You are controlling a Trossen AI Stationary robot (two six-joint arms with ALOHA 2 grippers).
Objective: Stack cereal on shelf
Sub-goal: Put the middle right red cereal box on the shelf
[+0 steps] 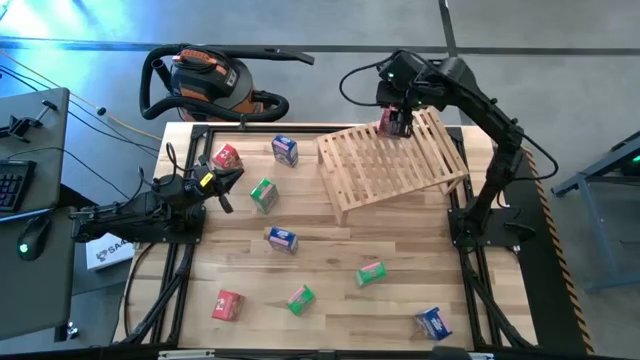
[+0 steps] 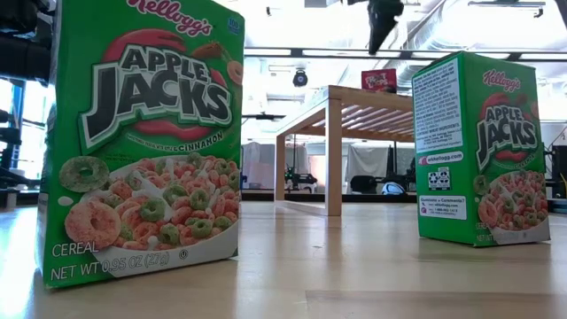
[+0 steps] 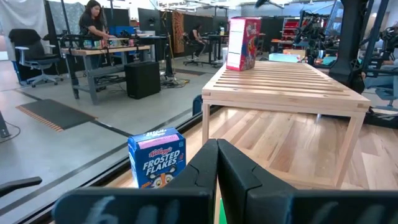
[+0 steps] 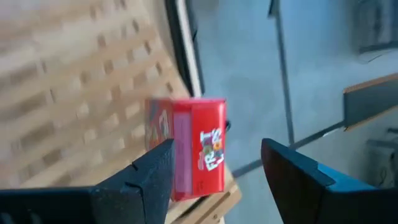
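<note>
Red cardboard cereal box point(image 4: 186, 149) stands upright at the far corner of the light wooden slatted shelf point(image 1: 385, 165), beyond the right gripper's point(image 4: 214, 171) fingertips — the fingers spread apart, not touching it. Open slats stretch beside the box. Eight other small boxes dot the plank table point(image 1: 330, 265); a blue Frosted Flakes box point(image 3: 157, 158) sits just ahead of the left gripper point(image 3: 217, 163) — fingers pressed together.

The right claw point(image 1: 396, 122) partly covers the red cereal box point(image 1: 387, 124) on the shelf point(image 1: 390, 165) from above.
</note>
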